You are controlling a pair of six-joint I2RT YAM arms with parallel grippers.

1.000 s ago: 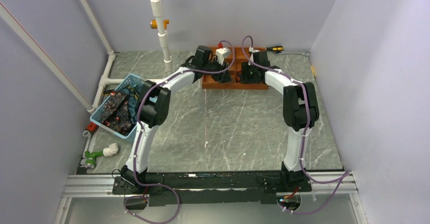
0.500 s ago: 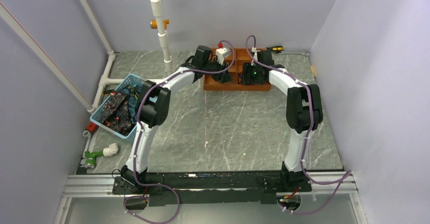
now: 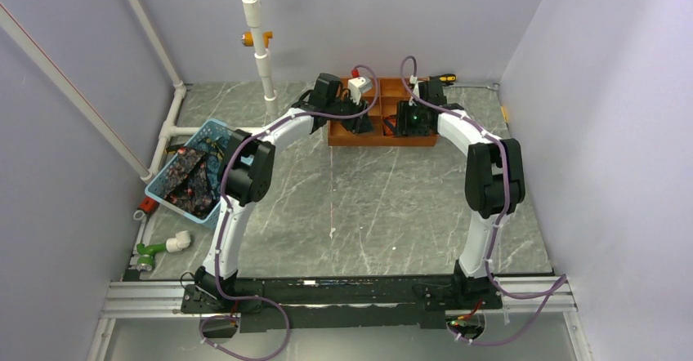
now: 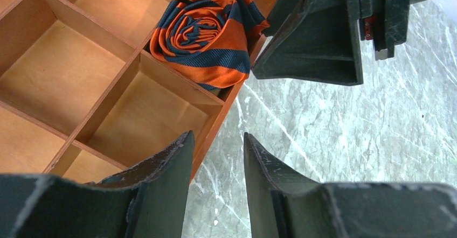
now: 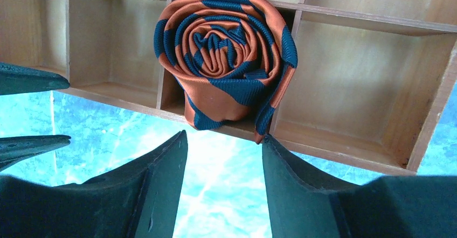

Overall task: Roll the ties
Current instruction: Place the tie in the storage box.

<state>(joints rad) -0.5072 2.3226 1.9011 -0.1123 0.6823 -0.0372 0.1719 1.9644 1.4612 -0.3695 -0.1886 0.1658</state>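
I have the rolled striped tie (image 5: 226,55) sitting in the wooden tray (image 3: 380,140) at the far edge of the tabletop (image 3: 368,206). It sits in one cell by the tray's near rim, between two dividers, and its loose end hangs over that rim. My guess is it rides high because the roll is taller than the cell is deep. Both sets of jaws are released with nothing between them: the left jaws hover off the tray's near rim, and the right jaws face the roll from the tabletop side, just beside it. The arms crowd each other here, so I have little room between them, and the wall stands close behind the tray. The bare tabletop on the near side is my way out. More ties (image 3: 184,177) lie in the blue basket (image 3: 157,191) at the left edge.
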